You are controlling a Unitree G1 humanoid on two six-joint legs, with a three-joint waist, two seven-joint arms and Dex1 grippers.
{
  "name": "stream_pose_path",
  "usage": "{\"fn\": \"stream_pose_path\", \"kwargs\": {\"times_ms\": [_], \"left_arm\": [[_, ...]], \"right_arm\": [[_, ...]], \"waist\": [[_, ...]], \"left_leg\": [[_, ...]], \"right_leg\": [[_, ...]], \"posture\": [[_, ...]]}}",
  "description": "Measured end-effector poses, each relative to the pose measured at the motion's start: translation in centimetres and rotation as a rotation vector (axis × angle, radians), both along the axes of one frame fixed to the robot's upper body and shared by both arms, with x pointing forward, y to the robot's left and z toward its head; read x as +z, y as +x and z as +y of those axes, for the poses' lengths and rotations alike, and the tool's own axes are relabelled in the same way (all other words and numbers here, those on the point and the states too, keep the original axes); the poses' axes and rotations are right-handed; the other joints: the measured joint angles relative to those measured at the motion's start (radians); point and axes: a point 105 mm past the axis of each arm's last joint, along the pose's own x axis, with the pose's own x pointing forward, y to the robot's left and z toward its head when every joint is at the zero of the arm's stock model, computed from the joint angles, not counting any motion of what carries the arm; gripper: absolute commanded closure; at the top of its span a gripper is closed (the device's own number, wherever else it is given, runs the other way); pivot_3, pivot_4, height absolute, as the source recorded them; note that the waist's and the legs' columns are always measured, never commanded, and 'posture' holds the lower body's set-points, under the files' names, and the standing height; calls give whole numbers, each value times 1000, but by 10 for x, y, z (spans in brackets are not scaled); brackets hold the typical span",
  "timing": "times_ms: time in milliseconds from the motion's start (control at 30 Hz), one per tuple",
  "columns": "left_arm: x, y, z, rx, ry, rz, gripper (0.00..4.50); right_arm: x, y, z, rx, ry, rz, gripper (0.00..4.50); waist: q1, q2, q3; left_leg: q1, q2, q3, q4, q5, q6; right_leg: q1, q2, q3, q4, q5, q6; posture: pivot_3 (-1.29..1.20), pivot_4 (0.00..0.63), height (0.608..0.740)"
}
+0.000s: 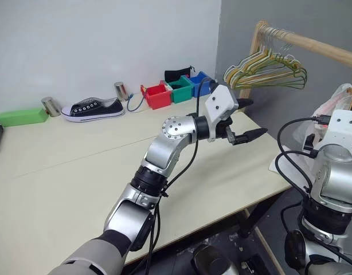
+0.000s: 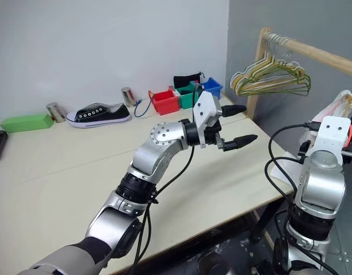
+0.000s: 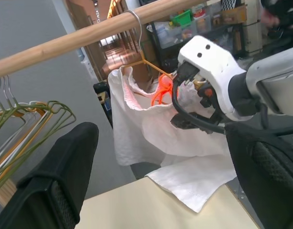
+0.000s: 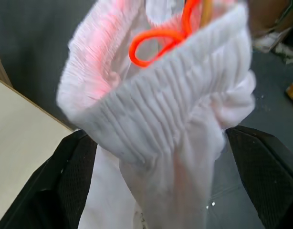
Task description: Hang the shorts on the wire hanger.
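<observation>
Most of the job looks done: the shorts (image 3: 151,124) drape over the wire hanger (image 3: 145,56) on the wooden rail (image 3: 65,40), far right of the table (image 1: 78,172). Both the left tool (image 1: 245,120) and the right tool (image 4: 151,191) stand released, so only withdrawing seems left.

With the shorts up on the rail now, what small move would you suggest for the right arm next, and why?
Probably draw the right gripper straight back. Its jaws stand open on either side of the shorts, which hang from the wire hanger on the wooden rail, one leg trailing onto the table. Backing off slowly should avoid snagging the fabric.
</observation>
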Motion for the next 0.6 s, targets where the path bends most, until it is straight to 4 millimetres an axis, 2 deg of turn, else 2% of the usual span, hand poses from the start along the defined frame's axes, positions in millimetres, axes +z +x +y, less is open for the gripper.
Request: {"fn": "stream_pose_path", "kwargs": {"times_ms": [67,200,267,333,433,600], "left_arm": [[-5,3,6,16,11,12,0],[-19,13,38,111,27,67,0],[-25,19,59,186,30,99,0],[-31,29,85,299,26,143,0],[-38,41,122,491,-16,207,0],[-44,41,177,799,-104,246,0]], "right_arm": [[9,-4,4,14,-56,-17,88],[39,-8,26,108,-200,-110,88],[55,-3,51,232,-252,-215,88],[59,9,88,417,-234,-294,88],[34,32,138,673,-146,-254,88],[-14,64,177,818,25,-161,88]], "waist": [[-6,0,0],[-26,-2,1],[-33,-3,2],[-36,-6,3],[-16,-10,2],[74,-13,2]], "left_leg": [[0,0,0,-1,0,0],[2,1,1,-4,0,0],[4,1,0,-5,0,0],[6,3,0,-6,0,0],[6,2,-3,-6,0,0],[3,1,-4,-5,0,0]], "right_leg": [[0,0,0,0,-2,-4],[-1,0,0,0,-2,-4],[0,1,0,0,-2,-3],[1,1,-1,0,0,1],[4,1,-3,0,1,1],[2,1,-2,-1,1,1]], "posture": [[-483,27,740],[-436,30,740],[-400,27,740],[-352,20,740],[-308,18,740],[-181,12,740]]}}
